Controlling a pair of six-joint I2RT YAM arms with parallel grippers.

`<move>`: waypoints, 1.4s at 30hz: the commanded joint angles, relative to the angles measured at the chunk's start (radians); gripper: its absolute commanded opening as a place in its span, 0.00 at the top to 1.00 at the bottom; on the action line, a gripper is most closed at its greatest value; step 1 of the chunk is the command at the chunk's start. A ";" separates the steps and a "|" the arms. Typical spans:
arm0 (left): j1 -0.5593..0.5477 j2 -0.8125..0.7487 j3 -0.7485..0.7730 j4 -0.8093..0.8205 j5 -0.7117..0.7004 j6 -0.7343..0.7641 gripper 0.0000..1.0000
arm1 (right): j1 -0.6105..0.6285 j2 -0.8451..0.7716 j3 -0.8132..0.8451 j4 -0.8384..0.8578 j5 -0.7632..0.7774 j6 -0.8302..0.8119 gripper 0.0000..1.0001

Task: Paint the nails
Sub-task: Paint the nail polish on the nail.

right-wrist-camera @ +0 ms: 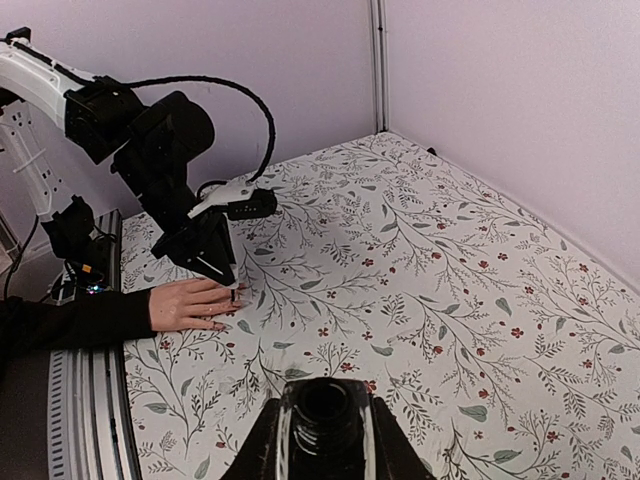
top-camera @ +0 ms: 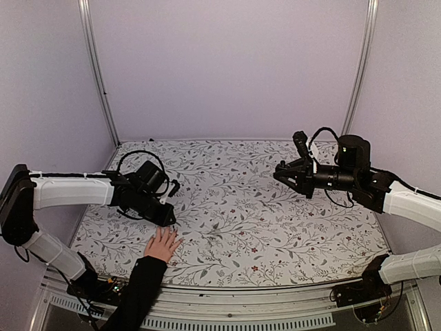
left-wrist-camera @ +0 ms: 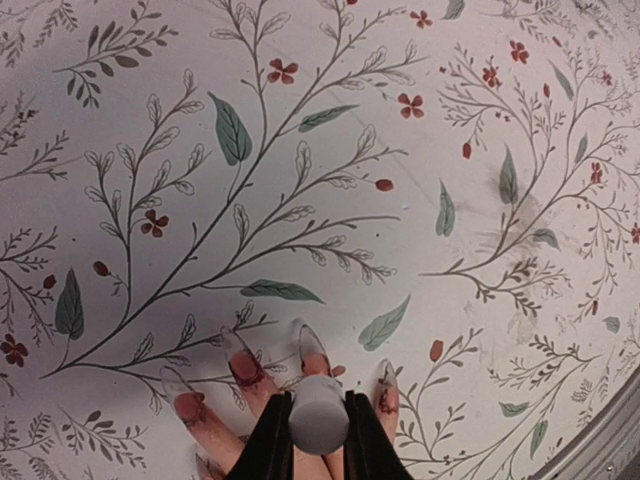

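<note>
Shows the nails long, pale and glassy, on a hand spread flat at the table's near left. Pinches a pale cap just above them in left gripper; clamps a dark bottle in right gripper.

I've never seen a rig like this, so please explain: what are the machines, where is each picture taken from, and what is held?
These are a robot's left arm and right arm at a flower-patterned table. One picture looks down from above; the others come from a camera on each wrist. A person's hand lies there, fingers spread. The left gripper, over its nails, is shut on a white cap, probably the brush handle. The right gripper is shut on an open dark bottle.
</note>
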 commanded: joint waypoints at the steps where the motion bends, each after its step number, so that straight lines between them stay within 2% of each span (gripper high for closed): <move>1: 0.013 0.009 0.005 0.020 -0.005 -0.001 1.00 | -0.003 0.002 0.024 0.019 0.013 -0.010 1.00; 42: 0.022 0.044 0.028 0.035 0.008 0.020 1.00 | -0.003 0.002 0.022 0.021 0.016 -0.007 1.00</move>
